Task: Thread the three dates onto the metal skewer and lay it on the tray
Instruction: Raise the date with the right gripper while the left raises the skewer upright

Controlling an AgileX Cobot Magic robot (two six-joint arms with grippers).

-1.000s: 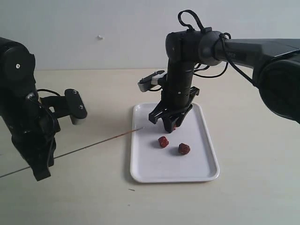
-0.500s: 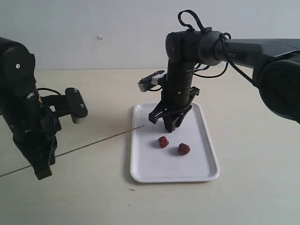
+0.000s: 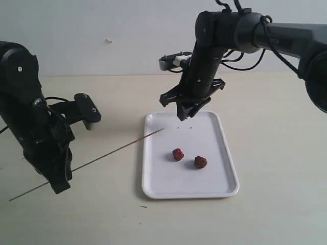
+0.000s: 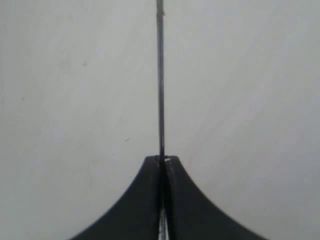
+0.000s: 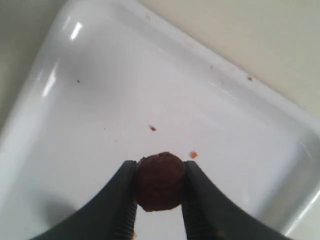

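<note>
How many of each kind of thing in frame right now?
dates: 3, two lying on the tray, one date pinched in the right gripper
metal skewer: 1, clamped in the left gripper
tray: 1
total: 5

You have a plain white tray (image 3: 214,178), glossy where light catches it and flecked with tiny reddish-orange crumbs (image 5: 152,128). The two dates (image 3: 178,154) lying on it are dark reddish-brown. The third date (image 5: 159,181), between the right arm's black fingers (image 5: 122,200), is the same deep, wrinkled red-brown. Your skewer (image 3: 102,156) is thin grey metal. The left arm (image 3: 30,127) and right arm (image 3: 245,30) are both black. The worktop (image 3: 276,153) is pale beige and the wall (image 3: 102,30) off-white.
</note>
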